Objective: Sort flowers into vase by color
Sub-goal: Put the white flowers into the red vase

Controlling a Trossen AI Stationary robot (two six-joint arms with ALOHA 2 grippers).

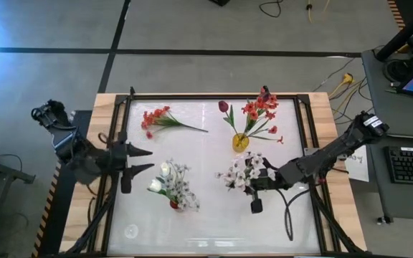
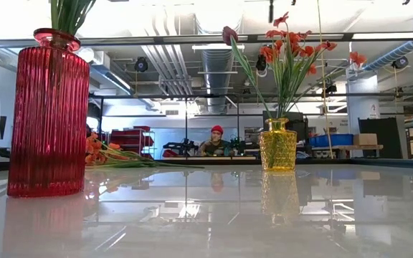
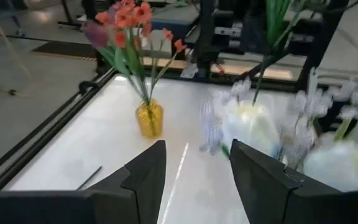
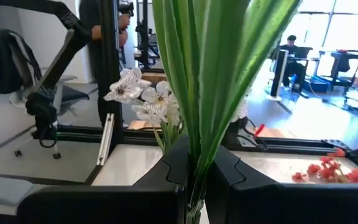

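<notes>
Left gripper (image 1: 148, 159) moving at the left table edge, fingers spread apart, nothing between them, pointing toward the red vase (image 1: 173, 204) near the front.

That vase is already holding white flowers (image 1: 172, 180).

One orange-red cluster (image 1: 156, 119) lying loose at far left.

Yellow vase (image 1: 240, 142) far centre, carrying orange-red blossoms and a maroon tulip (image 1: 224, 107).

Right gripper (image 1: 258, 180) reaching in high from the right, arm stretched leftward, fingers clamped on the green stems of a whitish spray (image 1: 244, 170).

Judging: stems light and springy, blossoms soft and easily crushed; gripping mid-stem looks safest.
</notes>
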